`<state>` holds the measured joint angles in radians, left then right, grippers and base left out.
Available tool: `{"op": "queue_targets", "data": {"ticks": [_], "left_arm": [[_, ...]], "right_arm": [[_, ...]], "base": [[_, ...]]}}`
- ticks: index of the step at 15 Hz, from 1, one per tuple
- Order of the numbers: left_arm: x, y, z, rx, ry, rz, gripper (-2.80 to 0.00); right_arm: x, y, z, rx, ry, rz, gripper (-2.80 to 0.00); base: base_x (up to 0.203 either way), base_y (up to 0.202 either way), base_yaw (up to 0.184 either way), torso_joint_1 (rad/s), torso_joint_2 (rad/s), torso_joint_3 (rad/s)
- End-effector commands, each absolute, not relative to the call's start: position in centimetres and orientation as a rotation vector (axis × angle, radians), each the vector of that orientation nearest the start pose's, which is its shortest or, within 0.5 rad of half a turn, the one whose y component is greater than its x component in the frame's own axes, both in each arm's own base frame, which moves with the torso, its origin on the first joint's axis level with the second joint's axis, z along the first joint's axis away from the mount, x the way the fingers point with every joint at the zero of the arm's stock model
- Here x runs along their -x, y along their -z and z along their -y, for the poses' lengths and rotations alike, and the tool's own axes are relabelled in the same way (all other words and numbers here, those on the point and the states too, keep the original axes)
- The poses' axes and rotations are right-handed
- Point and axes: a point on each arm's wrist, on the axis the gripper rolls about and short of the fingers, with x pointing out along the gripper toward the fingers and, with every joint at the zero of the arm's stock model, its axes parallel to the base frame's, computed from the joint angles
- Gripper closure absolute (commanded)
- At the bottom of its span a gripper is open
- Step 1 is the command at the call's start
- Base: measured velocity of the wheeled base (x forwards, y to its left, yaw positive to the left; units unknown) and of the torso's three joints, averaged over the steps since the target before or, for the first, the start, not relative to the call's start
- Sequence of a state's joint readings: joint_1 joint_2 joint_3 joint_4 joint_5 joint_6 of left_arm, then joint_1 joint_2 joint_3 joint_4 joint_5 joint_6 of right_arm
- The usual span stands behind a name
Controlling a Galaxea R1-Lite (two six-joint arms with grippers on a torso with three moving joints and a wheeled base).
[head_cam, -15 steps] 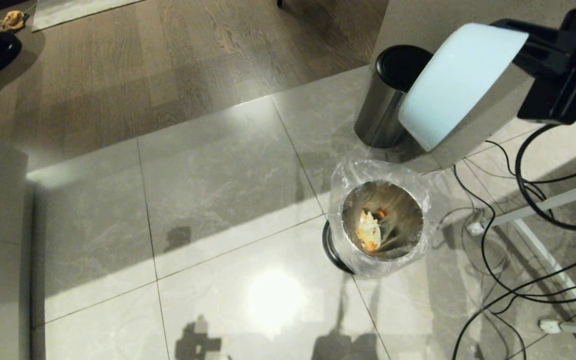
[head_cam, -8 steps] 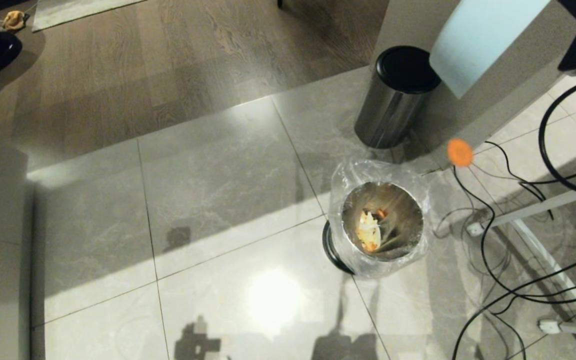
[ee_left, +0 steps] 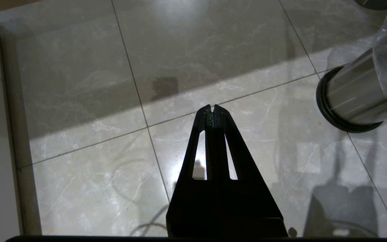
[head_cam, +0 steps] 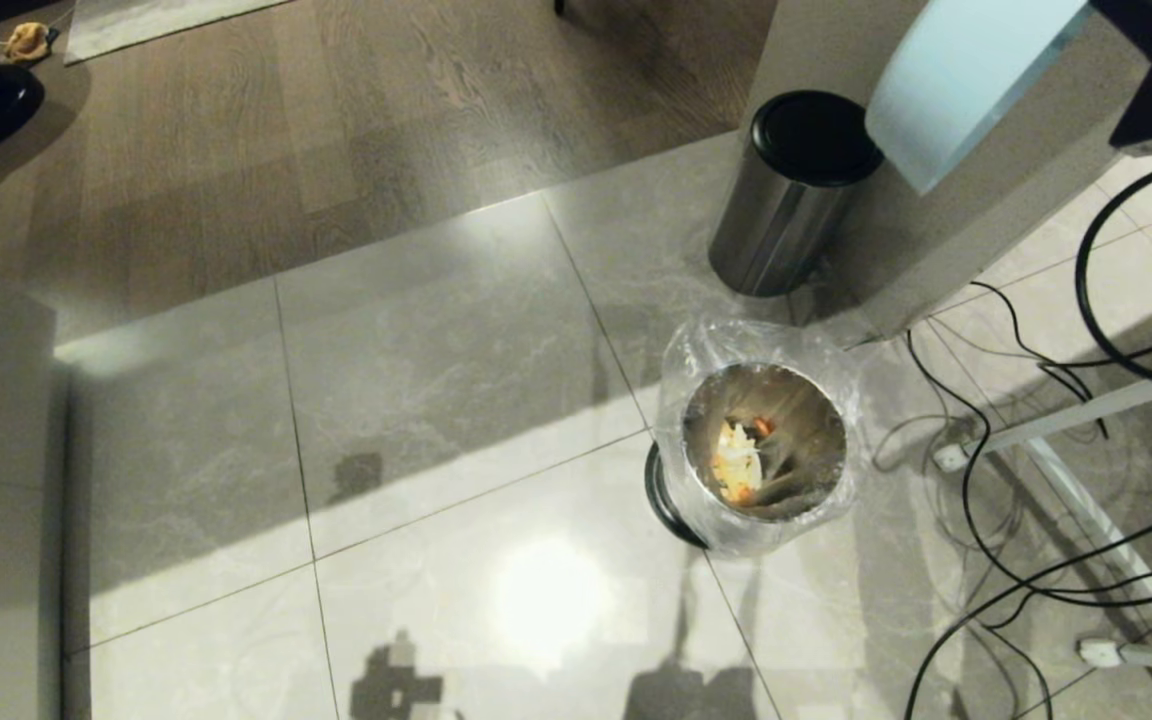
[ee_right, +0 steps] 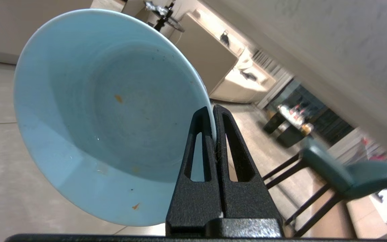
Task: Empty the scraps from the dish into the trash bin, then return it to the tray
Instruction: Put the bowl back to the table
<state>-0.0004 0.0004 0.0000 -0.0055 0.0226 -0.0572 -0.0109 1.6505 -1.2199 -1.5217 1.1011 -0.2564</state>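
One right claw (ee_right: 213,111) pinching dish (ee_right: 106,114) rim (tilted), left claw (ee_left: 212,109) closed, no writing.

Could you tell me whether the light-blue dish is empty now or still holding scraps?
Empty: the right wrist view shows the dish tipped on edge, pinched at its rim by the right gripper, with only tiny orange specks inside.

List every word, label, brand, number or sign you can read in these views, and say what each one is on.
None: no readable text in any view.
The light-blue bowl held by the right gripper is plain.
The bag-lined steel bin and the black-lidded steel bin show no label.
Items on the distant shelves are too blurred to read.
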Motion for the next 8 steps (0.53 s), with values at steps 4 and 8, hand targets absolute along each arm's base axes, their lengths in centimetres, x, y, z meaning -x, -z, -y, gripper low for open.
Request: {"op": "queue_targets", "data": {"ticks": [4, 8], "left_arm": [[2.3, -7.6, -0.1, 0.058, -0.023, 0.005, 0.00], [2.3, -7.6, -0.1, 0.058, -0.022, 0.007, 0.00]], "right_arm": [[-26.6, -32.2, -1.5, 0.642, -0.942, 0.891, 0.00], [-25.6, -25.3, -1.1, 0.339, -0.860, 0.560, 0.00]], "base": [[0.000, 0.000, 0.000, 0.000, 0.00, 0.000], [0.000, 0.000, 0.000, 0.000, 0.00, 0.000]]}}
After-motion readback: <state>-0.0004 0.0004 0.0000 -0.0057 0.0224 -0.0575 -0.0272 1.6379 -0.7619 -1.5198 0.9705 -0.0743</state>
